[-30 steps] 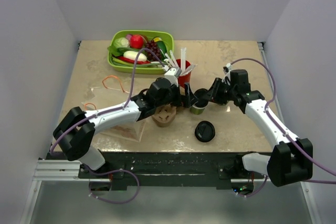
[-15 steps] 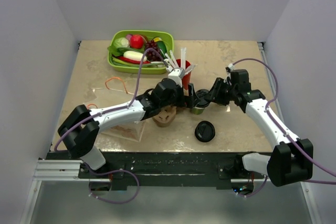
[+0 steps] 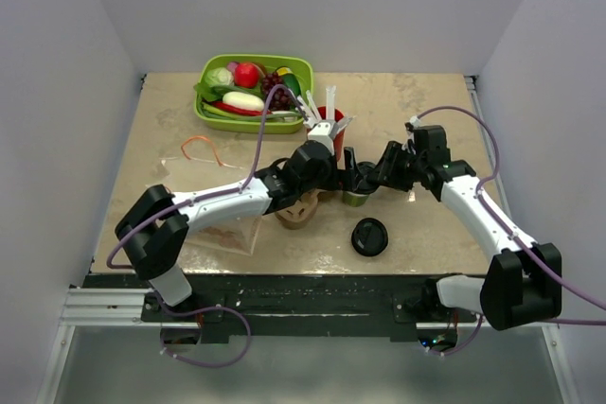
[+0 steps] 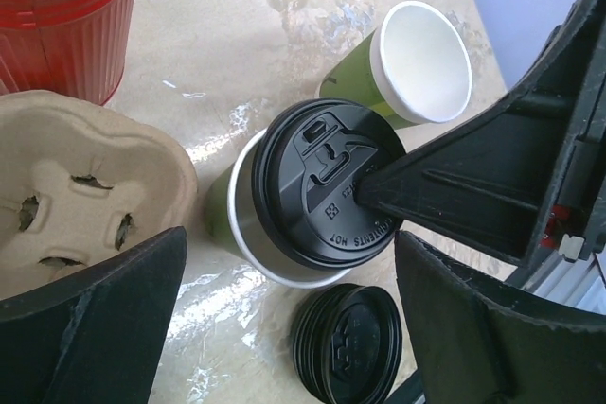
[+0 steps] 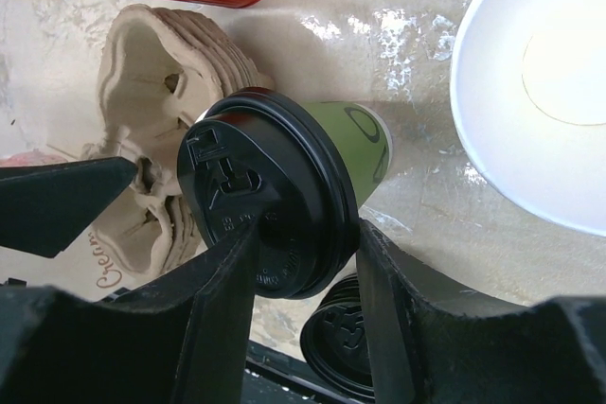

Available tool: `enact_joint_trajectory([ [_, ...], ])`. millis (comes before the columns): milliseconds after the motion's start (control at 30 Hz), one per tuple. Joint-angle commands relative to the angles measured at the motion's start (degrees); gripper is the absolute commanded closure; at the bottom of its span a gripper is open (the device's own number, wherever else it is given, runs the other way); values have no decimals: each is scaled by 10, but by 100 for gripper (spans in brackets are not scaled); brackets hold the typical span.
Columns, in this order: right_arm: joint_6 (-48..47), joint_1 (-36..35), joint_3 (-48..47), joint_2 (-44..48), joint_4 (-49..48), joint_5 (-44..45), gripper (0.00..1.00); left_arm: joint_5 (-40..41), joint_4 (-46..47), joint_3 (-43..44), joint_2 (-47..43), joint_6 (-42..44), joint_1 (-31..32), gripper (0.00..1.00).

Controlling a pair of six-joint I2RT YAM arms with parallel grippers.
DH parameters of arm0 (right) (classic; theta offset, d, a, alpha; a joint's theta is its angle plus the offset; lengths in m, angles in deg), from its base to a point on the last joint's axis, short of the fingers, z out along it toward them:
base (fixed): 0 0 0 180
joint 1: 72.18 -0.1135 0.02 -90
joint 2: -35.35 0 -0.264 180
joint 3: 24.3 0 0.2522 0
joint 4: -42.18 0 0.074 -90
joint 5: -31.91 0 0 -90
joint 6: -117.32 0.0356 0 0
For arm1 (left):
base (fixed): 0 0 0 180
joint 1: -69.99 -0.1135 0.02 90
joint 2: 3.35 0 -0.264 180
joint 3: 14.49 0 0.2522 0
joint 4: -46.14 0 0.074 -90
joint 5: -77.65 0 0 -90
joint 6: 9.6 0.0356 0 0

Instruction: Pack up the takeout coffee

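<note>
The takeout coffee, a small green cup [image 4: 220, 203] [image 5: 358, 142] [image 3: 357, 196], stands mid-table with a black lid [image 4: 322, 198] [image 5: 265, 198] sitting slightly askew on its white rim. My right gripper [image 5: 305, 251] [image 3: 375, 175] is part open at the lid. One of its fingers [image 5: 220, 283] lies across the lid's top and the other stands at the lid's rim; whether that one touches I cannot tell. My left gripper [image 4: 292, 324] [image 3: 345, 173] is wide open, its fingers apart on either side of the cup and touching nothing.
A second green cup [image 4: 417, 61] [image 5: 544, 73] stands open, without a lid, just behind. A stack of spare black lids [image 3: 370, 237] [image 4: 350, 345] lies in front. The brown carrier [image 3: 296, 207] [image 4: 76, 194] and red cup of sticks [image 3: 330, 130] are left. A green produce tray [image 3: 210, 113] is at the back.
My left arm has moved only slightly, keeping its open gripper beside the lidded cup. My right gripper's fingers have spread wider at the lid.
</note>
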State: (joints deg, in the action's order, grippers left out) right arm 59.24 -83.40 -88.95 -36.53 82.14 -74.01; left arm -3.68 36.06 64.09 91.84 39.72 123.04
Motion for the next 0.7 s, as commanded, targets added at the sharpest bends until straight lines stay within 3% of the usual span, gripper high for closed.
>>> enact_joint_trajectory([
  [0, -11, 1, -19, -3, -1, 19, 52, 21, 16, 24, 14, -8, 6, 7],
  [400, -47, 1, -18, -21, 1, -36, 48, 3, 26, 28, 39, -25, 6, 13],
  [667, -52, 2, -14, -15, -20, -62, 44, -19, 28, 31, 48, -33, 5, 31],
])
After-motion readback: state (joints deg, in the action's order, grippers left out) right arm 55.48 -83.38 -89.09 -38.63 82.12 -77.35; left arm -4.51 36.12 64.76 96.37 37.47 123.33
